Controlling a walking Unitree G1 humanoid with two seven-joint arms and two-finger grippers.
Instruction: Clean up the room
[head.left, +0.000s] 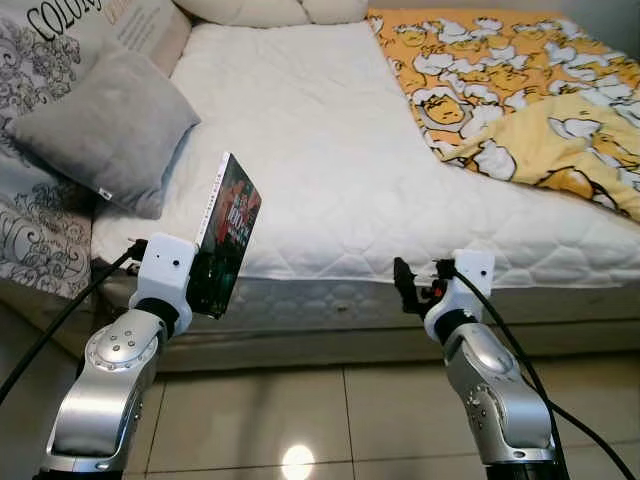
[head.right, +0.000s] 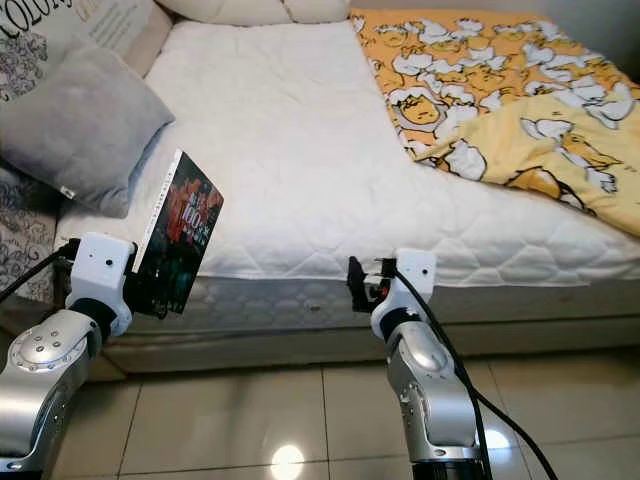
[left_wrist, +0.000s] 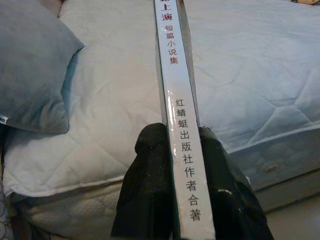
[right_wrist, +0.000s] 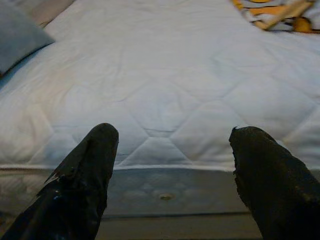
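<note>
While clamped upright, book (head.left: 228, 235) between left hand (left_wrist: 176, 165) fingers.

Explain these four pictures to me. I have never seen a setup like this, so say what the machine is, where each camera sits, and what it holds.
This is a humanoid robot with two silver arms, standing before a bed. The two wide pictures come from cameras in its head, looking down. The other two come from cameras on its wrists, looking along each claw's black fingers. The left claw is shut on a book, held upright by its spine. The right claw is open and holds nothing. On the bed lie a grey pillow and a yellow cartoon-print blanket.
</note>
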